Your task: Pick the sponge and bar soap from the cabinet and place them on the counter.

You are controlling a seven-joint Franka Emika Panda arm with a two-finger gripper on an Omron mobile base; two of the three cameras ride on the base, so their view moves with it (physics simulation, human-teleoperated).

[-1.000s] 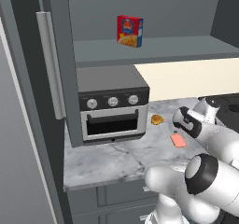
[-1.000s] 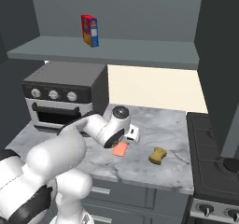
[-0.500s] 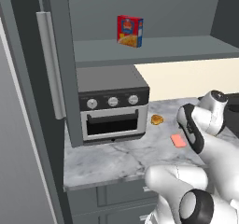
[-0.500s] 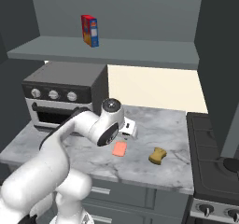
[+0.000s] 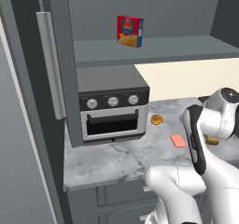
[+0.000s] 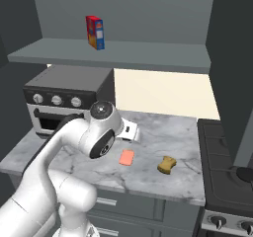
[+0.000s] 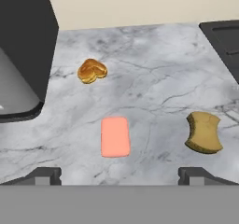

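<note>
**Dim grey kitchen, cream wall behind**

A cream backsplash (image 6: 163,93) glows pale behind the worktop. A silver toaster oven (image 5: 112,107) with three knobs sits at the left, grey drawer fronts (image 5: 116,195) run below, and a dark stove (image 6: 230,181) stands at the right.

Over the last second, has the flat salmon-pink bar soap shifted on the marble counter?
No. The flat salmon-pink bar soap lies in the same spot on the white-grey marble counter, left of the tan sponge and in front of the silver toaster oven, as before.
</note>
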